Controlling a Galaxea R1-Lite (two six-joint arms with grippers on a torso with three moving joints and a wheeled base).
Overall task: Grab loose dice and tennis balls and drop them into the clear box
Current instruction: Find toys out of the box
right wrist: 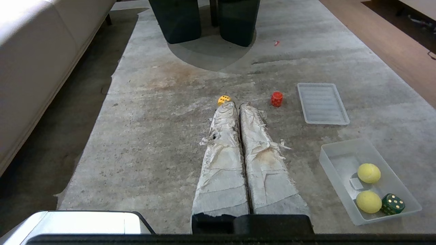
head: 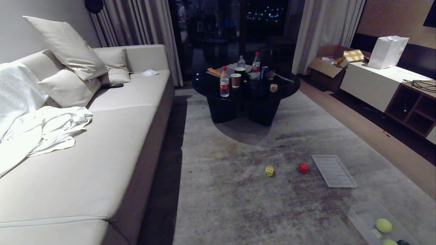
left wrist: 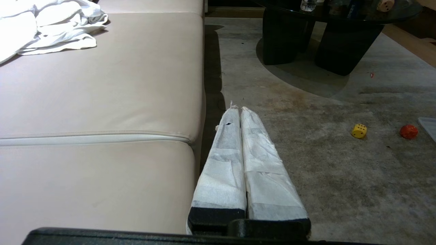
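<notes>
Grey carpet (head: 238, 204) fills the lower middle of the head view, with the yellow die (head: 269, 170) and the red die (head: 303, 167) lying loose on it, right of centre. A ribbed lid (head: 333, 170) lies flat just right of the red die. The clear box (head: 361, 217) sits at the lower right corner, holding two tennis balls (right wrist: 368, 173) and a dark green die (right wrist: 392, 203). A cream die (head: 273, 88) rests on the black table (head: 211, 85) in the upper middle.

Neither arm shows in the head view. In its own wrist view the right gripper (right wrist: 236, 104) has its taped fingers pressed together and empty, the yellow die just past their tips, the box off to the lower right. The left gripper (left wrist: 237, 109) is likewise closed and empty beside the sofa (left wrist: 102, 85), both floor dice well off at the frame's right
</notes>
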